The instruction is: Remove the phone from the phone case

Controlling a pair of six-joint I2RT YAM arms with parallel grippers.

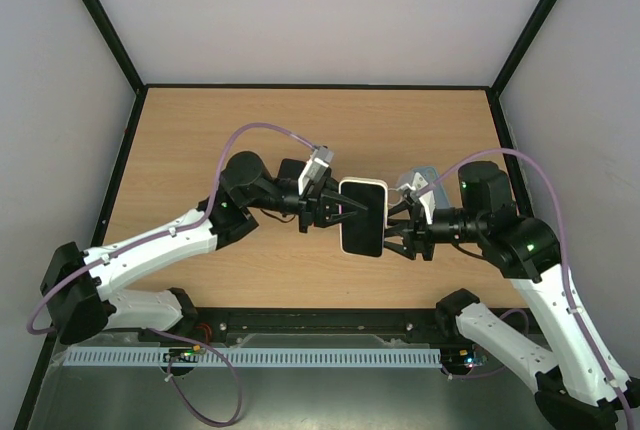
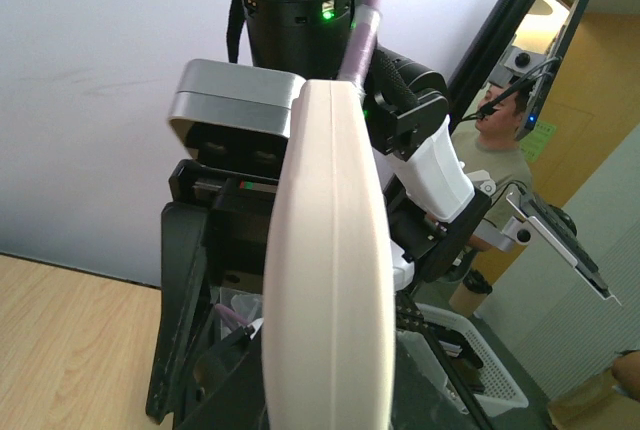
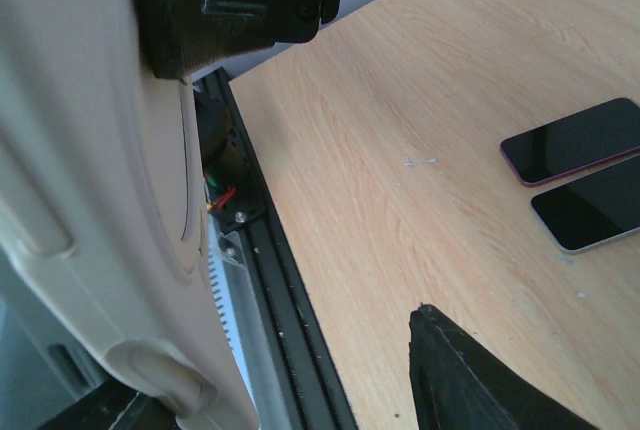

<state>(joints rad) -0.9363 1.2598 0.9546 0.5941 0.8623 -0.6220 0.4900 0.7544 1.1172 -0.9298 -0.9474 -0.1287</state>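
Phone case, cream-coloured with the phone still seated in it screen-up, hangs in the air above the table, between the two arms. The left gripper has its jaws drawn narrow on the case's left long edge and carries it. In the left wrist view the case stands edge-on down the middle of the picture. The right gripper meets the opposite long edge with its jaws spread wide. In the right wrist view its left finger is at the case, while its right finger stands well apart from it over bare wood. The raised button covers along the case's side show in that same view. Farther out on the table, two other phones lie flat side by side with dark screens up, one pink-rimmed and one pale-rimmed. A black rail runs along the table's near edge.
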